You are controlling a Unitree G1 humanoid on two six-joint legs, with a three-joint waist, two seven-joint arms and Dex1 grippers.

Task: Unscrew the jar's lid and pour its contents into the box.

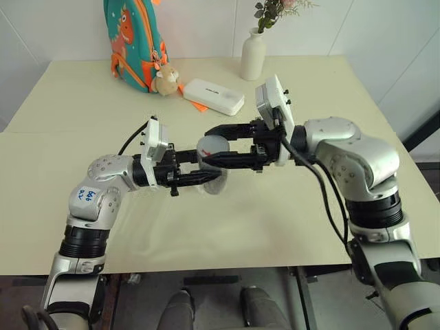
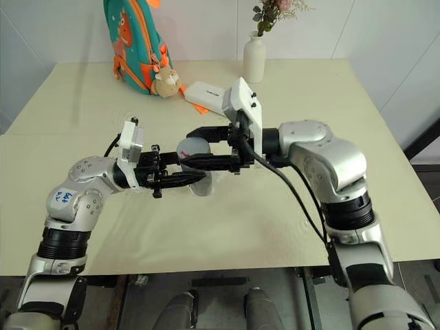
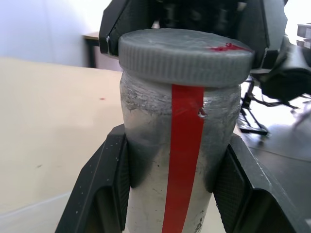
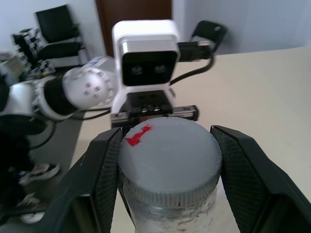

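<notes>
The jar (image 1: pixel 213 180), a small clear cylinder with a red stripe (image 3: pixel 184 160), hangs upright above the middle of the table. My left gripper (image 1: pixel 210 173) comes in level from the left and is shut on the jar's body, its fingers (image 3: pixel 104 184) pressed to both sides. My right gripper (image 1: pixel 207 146) reaches in from the right, shut on the grey ribbed lid (image 4: pixel 167 150), which sits on the jar and carries a red mark. The cloudy wall hides the contents. The clear box is faintly in view on the table below.
At the back of the cream table (image 1: pixel 82 206) stand a white vase with flowers (image 1: pixel 252 58), a white oblong case (image 1: pixel 213 96) and a colourful backpack (image 1: pixel 134 41) with a plush toy (image 1: pixel 166 79). The table's front edge (image 1: pixel 206 265) runs below my arms.
</notes>
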